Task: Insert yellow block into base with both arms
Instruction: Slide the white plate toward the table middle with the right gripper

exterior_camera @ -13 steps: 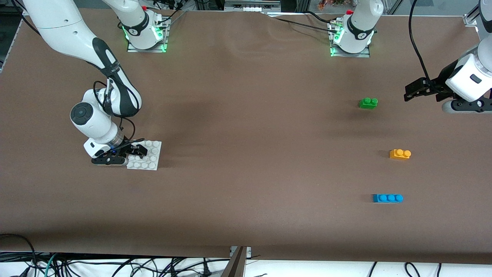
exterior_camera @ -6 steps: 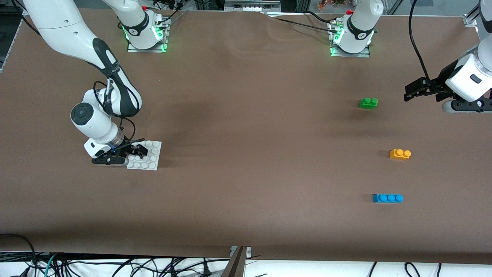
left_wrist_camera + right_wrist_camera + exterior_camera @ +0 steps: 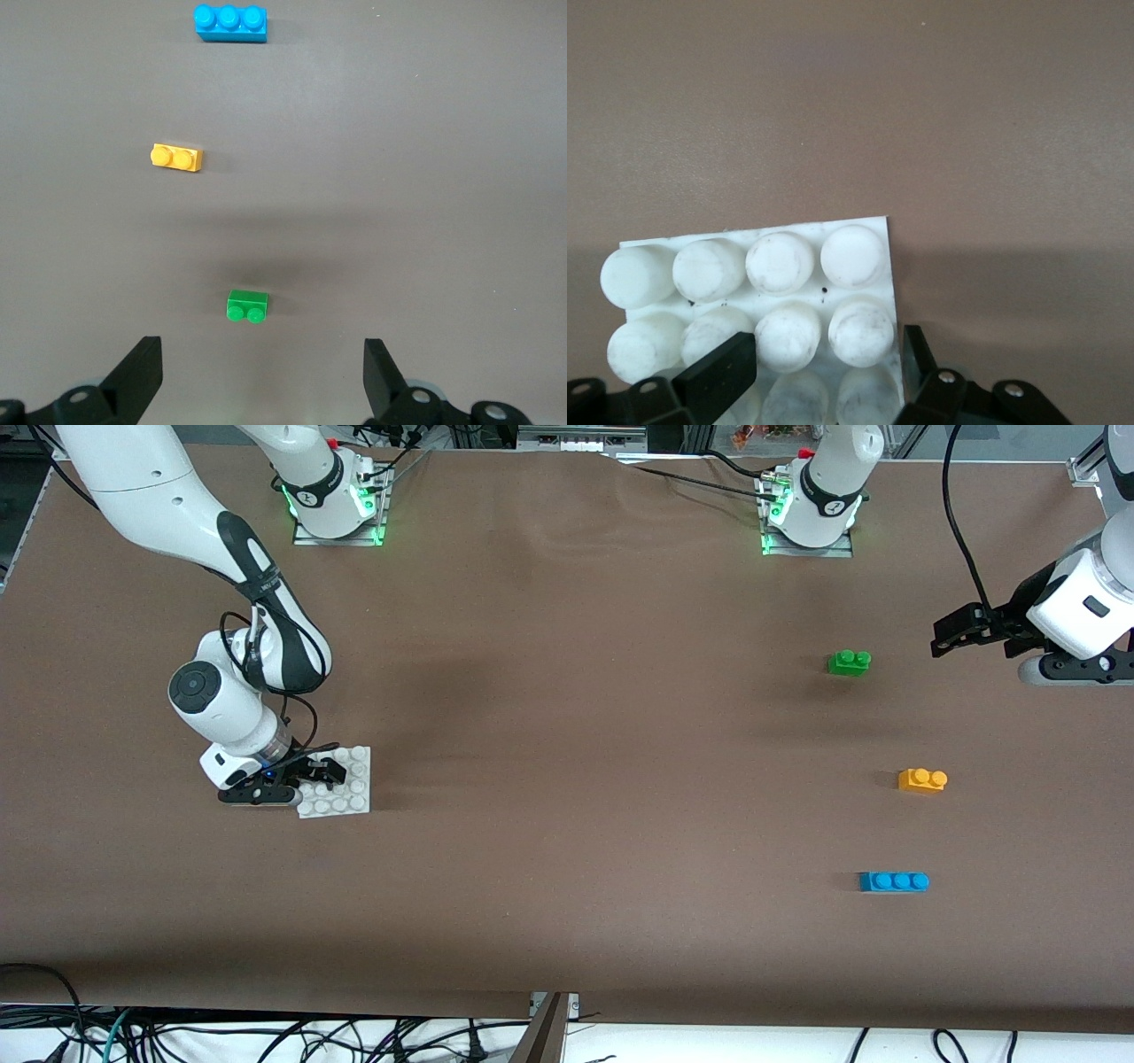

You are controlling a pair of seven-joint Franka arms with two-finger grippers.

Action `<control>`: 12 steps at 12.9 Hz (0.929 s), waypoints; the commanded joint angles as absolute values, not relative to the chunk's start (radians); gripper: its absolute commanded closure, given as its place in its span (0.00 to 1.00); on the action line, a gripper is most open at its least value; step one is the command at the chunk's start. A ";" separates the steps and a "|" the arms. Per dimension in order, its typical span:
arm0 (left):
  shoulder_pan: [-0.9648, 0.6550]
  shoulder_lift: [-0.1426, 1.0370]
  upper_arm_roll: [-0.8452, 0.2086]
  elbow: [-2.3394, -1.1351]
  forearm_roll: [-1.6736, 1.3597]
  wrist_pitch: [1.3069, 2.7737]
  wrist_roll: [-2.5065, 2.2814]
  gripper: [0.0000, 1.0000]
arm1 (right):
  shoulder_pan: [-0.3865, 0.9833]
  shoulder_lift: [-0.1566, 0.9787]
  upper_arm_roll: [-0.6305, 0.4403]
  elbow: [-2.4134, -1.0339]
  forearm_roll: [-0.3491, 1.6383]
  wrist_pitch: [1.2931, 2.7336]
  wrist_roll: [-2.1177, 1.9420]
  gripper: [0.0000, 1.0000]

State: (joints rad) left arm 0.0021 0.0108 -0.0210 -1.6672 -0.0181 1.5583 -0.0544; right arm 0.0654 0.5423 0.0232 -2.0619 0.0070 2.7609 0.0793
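Note:
The yellow block [image 3: 922, 780] lies on the table toward the left arm's end, between the green brick [image 3: 849, 662] and the blue brick [image 3: 894, 881]; it also shows in the left wrist view [image 3: 176, 158]. The white studded base [image 3: 341, 784] lies toward the right arm's end. My right gripper [image 3: 306, 775] is down at the base's edge, shut on it: in the right wrist view [image 3: 824, 363] one finger sits outside the base's [image 3: 753, 274] side edge and the other among the studs. My left gripper [image 3: 943, 636] hangs open and empty over the table beside the green brick [image 3: 247, 306].
The blue three-stud brick [image 3: 230, 23] lies nearest the front camera of the three bricks. Both arm bases stand along the table's back edge. Brown cloth covers the table, with a wide bare stretch between the base and the bricks.
My right gripper and wrist have shifted slightly toward the left arm's end, and the base has turned a little with them. The left arm has not moved.

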 commanded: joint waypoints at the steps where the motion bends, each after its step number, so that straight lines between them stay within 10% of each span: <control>1: 0.015 0.021 -0.028 -1.640 -0.048 1.536 -0.052 0.00 | 0.061 0.568 0.046 -2.039 0.020 2.763 0.104 0.23; 12: 0.017 0.021 -0.028 -1.640 -0.048 1.534 -0.052 0.00 | 0.202 0.580 0.057 -2.023 0.020 2.763 0.343 0.22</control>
State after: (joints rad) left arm 0.0037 0.0108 -0.0204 -1.6672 -0.0184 1.5579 -0.0544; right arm 0.1739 0.5469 0.0552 -2.0585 0.0072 2.7611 0.2996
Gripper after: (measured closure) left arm 0.000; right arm 0.225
